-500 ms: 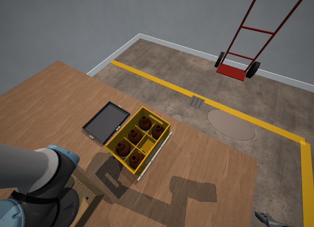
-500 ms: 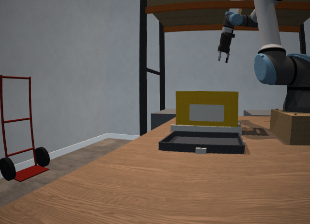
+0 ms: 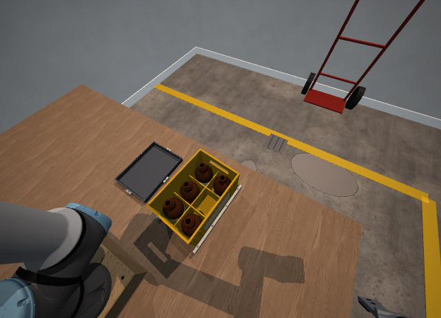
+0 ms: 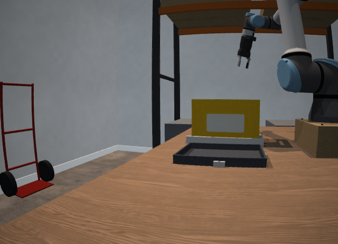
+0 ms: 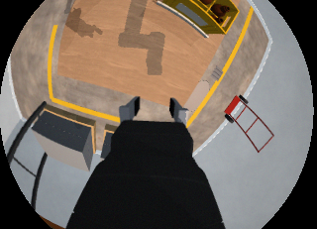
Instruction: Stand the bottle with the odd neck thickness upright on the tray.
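Observation:
The yellow crate (image 3: pixel 207 204) (image 4: pixel 199 121) (image 5: pixel 218 27) stands on the table, with six compartments. Brown bottles stand upright in five: one (image 3: pixel 203 173), one (image 3: pixel 222 185), one (image 3: pixel 189 191), one (image 3: pixel 173 208) and one (image 3: pixel 191 225). The compartment in the middle of the right-hand row is empty. I cannot tell from these views which neck differs. The dark tray (image 3: pixel 149 171) (image 4: pixel 218 153) lies beside the crate and is empty. My gripper (image 4: pixel 243 66) (image 5: pixel 155 103) is open and empty, high above and beyond the crate in the exterior view; only a fingertip shows at the top view's lower right edge.
A pale strip (image 3: pixel 217 218) (image 4: pixel 223 140) runs low along the crate's side. The arm's base stands on a wooden block (image 4: pixel 305 138). A red hand truck (image 3: pixel 324 100) (image 4: pixel 34 188) (image 5: pixel 232 105) stands on the floor beyond the table edge. A tall rack (image 4: pixel 156 72) stands behind.

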Motion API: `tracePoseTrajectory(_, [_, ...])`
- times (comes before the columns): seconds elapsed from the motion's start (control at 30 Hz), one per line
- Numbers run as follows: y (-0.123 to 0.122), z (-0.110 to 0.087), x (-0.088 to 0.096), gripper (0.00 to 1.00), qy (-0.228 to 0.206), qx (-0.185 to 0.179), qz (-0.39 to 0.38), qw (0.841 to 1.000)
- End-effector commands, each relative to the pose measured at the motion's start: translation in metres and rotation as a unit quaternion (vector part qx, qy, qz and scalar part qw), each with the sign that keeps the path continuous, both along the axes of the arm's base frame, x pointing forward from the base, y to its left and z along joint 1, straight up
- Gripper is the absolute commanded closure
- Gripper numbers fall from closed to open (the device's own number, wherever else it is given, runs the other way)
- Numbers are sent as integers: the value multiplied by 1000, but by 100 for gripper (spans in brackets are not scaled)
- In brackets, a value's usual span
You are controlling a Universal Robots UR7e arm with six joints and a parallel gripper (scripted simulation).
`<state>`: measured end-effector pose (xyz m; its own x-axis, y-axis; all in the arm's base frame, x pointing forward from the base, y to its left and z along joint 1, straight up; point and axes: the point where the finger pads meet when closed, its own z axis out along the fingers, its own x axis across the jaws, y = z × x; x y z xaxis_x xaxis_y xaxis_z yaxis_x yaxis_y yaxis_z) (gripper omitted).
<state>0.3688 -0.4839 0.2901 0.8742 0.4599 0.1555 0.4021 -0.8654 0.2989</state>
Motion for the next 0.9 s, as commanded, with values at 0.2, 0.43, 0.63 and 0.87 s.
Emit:
tracePoseTrajectory(0.2, [6,-2,4,0,2,2,3,1000])
tracePoseTrajectory(0.43, [62,-28,31,0,20,23,28,999])
tracePoseTrajectory(0.63, [112,-49,49,0,39,38,49,997])
tracePoseTrajectory(0.87, [193,-83,64,0,72,59,84,992])
